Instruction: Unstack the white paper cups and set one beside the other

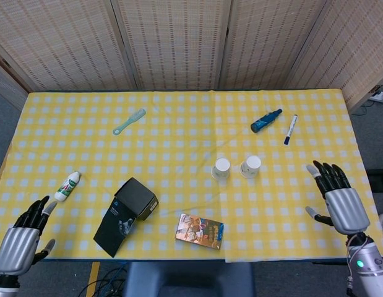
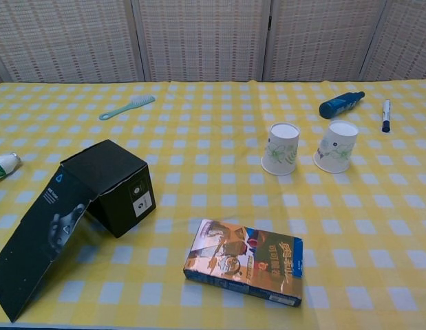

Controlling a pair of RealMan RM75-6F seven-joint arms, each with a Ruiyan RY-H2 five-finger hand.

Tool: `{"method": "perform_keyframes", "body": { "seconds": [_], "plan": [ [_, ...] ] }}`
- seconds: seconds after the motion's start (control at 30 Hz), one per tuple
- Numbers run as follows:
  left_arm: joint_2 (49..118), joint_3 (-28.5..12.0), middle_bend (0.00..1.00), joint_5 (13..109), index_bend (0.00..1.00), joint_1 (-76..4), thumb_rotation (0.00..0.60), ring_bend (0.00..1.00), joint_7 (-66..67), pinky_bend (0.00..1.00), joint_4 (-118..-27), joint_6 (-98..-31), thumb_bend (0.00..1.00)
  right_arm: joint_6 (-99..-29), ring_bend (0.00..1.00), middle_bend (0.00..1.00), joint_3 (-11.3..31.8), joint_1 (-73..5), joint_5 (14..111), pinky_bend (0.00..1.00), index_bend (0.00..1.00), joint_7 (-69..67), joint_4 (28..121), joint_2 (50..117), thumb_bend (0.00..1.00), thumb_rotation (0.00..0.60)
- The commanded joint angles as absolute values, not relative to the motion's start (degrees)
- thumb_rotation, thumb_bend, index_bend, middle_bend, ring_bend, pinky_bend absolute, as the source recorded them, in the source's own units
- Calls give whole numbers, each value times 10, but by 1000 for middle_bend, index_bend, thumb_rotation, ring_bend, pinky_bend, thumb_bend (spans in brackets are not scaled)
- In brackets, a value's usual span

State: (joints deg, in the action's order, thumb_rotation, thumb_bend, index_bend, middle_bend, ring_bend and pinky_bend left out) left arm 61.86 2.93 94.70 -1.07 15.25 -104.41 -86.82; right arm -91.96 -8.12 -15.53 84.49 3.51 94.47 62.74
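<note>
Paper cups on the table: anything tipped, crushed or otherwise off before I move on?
Nothing stands out. The two white paper cups stand apart, side by side, bottoms up and undented. The black box sits with its flap open, resting on the cloth. Both the left hand and right hand are open near the table's front edge.

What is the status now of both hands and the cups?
Left hand and right hand open, holding nothing. Two white paper cups side by side, apart, upside down. Nothing between them.
</note>
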Motion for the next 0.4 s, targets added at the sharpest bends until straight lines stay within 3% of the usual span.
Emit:
{"method": "perform_keyframes", "body": {
  "seconds": [0.03,0.4],
  "plan": [
    [623,32,0,956,0,-11,600,0,156,229,-1041,-870,317,-964,0,0,-93,-94,868,0,0,23,878,670,195,600],
    [631,22,0,927,0,-22,600,0,157,229,-1029,-847,317,-927,0,0,-69,-81,873,0,0,15,872,666,195,600]
  ]
}}
